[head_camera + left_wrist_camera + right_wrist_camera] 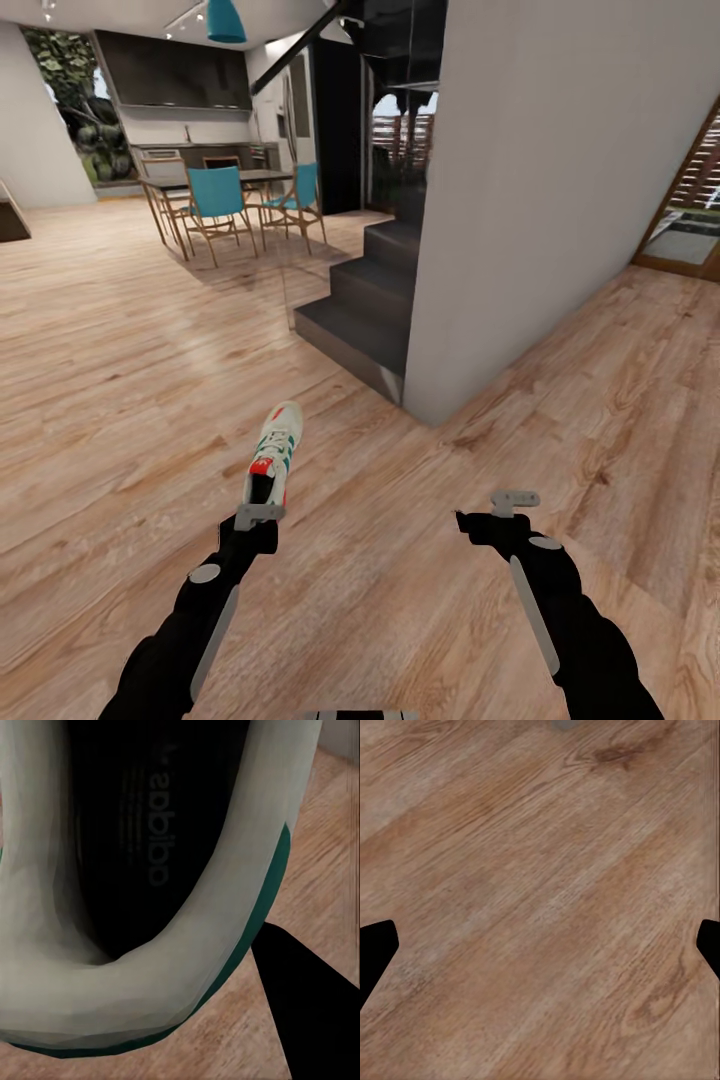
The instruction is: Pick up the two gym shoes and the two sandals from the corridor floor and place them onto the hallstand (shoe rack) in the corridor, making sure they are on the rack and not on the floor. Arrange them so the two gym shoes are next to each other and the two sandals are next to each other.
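Gym shoe, a white laced sneaker with green side stripes and red-orange tongue (275,455), sat low and left of centre in the head view, its heel end at the left gripper (258,515). The left wrist view looked straight into its dark opening, the padded collar (112,997) close against the camera, with one dark finger (307,1005) beside it; whether the fingers were clamped on the collar could not be told. The right gripper (540,945) hung over bare light-brown wood-plank floor (420,560), fingers apart. The sneaker was probably light, with a soft, yielding collar and a stiffer sole, so the heel rim looked the best hold. Its toe stood foreshortened, and contact with the floor stayed unclear.
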### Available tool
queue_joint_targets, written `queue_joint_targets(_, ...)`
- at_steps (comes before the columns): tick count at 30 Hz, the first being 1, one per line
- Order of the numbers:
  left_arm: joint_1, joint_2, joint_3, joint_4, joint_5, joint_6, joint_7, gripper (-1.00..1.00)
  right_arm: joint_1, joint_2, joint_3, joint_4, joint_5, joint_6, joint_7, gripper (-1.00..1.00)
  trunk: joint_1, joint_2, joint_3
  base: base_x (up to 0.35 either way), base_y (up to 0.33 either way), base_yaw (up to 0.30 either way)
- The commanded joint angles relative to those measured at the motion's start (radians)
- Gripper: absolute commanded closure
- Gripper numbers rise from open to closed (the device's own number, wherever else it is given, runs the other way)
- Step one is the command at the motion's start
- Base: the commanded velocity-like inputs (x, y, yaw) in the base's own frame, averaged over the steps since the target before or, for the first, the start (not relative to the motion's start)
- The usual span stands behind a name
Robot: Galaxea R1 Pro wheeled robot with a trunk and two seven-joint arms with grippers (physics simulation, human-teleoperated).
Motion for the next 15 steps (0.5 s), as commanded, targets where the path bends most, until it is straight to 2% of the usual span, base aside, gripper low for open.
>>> queue_joint_targets(1, 0.0, 0.0, 0.0, -0.002, -0.004, 0.006, 0.0, 1.0, 0.0, 0.0, 0.0, -0.001, 0.0, 0.005, -0.001, -1.0, 0.0, 0.0, -0.001, 0.0, -0.309, 0.0)
queue_joint_targets(7, 0.0, 0.0, 0.001, -0.002, -0.004, 0.006, 0.0, 1.0, 0.0, 0.0, 0.0, -0.001, 0.0, 0.005, -0.001, -1.0, 0.0, 0.0, 0.001, 0.0, -0.332, -0.025)
queue_joint_targets(15, 0.0, 0.0, 0.001, -0.002, -0.004, 0.007, 0.0, 1.0, 0.0, 0.0, 0.0, -0.001, 0.0, 0.005, -0.001, -1.0, 0.0, 0.0, 0.009, -0.012, -0.343, -0.161)
